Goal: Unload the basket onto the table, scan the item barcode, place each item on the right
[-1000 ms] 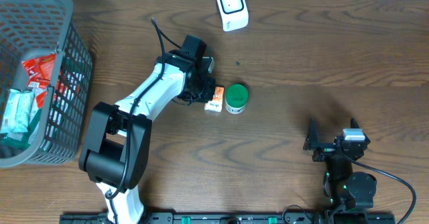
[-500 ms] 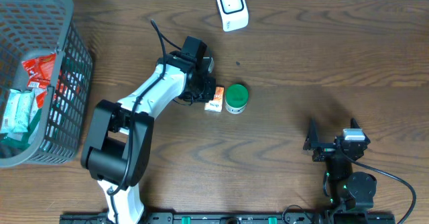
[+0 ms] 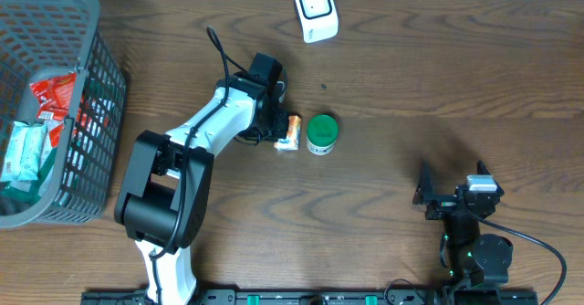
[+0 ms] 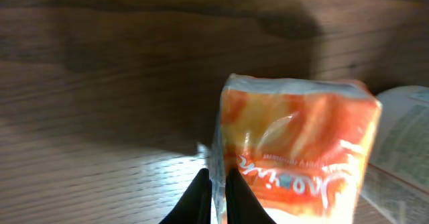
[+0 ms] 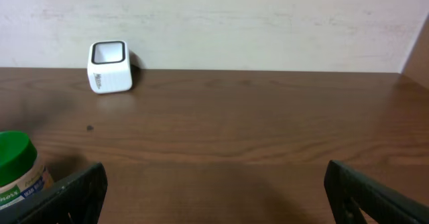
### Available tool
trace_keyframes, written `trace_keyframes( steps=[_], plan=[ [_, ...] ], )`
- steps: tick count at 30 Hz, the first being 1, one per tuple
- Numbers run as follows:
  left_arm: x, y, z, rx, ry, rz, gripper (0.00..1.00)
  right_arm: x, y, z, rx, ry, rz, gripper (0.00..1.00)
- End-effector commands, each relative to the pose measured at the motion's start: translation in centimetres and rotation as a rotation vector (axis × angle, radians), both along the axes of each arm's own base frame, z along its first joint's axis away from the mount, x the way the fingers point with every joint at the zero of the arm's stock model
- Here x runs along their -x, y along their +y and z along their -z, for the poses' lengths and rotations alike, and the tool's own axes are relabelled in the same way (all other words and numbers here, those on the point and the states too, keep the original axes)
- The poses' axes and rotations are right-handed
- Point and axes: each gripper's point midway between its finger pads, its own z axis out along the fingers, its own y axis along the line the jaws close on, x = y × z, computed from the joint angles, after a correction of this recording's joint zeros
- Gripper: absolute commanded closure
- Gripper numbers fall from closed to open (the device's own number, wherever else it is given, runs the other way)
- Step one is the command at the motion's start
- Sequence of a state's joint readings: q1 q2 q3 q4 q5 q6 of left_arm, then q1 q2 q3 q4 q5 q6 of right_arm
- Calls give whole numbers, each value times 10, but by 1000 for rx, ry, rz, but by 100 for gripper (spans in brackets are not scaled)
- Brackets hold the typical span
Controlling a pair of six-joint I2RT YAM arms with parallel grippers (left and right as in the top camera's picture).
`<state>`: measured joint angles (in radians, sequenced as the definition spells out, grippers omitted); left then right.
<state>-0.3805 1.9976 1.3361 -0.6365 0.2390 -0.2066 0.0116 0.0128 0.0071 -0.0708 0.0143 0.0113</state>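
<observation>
Left gripper (image 4: 216, 192) pinched on the orange packet (image 3: 291, 133) at mid-table, right gripper (image 3: 453, 181) spread wide.

At the far left we see a grey basket (image 3: 102, 68) with red and pale packs inside. The left arm reaches up and to the right from its base, and its two fingers are closed together on the thin wrapper edge of the orange packet. The packet sits on the wooden table (image 3: 411, 86), just beside a green-lidded jar (image 3: 321, 133) on its right; we cannot tell whether they touch. The white scanner (image 3: 316, 11) stands well apart at the table's back edge. Far right, the other gripper's fingers stand apart and hold nothing.
</observation>
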Motion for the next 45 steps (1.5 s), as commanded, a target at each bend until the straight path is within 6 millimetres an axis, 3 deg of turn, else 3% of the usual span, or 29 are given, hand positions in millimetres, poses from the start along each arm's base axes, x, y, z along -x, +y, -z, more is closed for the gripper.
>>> trace_keyframes(
  steps=[1, 17, 23, 26, 35, 45],
  plan=[
    [2, 16, 11, -80, 11, -20, 90, 0, 1, 1, -11, 4, -5, 1],
    [-9, 34, 6, -128, -23, -75, 90, 0, 1, 1, -11, 4, -5, 1],
    [-24, 9, -58, 9, -136, -51, 89, 0, 1, 1, -11, 4, -5, 1],
    [-19, -7, -75, 27, -178, -11, 89, 0, 1, 1, -11, 4, -5, 1],
    [1, -61, -53, 39, -155, 86, 89, 0, 1, 1, -11, 4, -5, 1],
    [17, -90, -55, 65, -160, 134, 89, 0, 1, 1, -11, 4, -5, 1]
  ],
)
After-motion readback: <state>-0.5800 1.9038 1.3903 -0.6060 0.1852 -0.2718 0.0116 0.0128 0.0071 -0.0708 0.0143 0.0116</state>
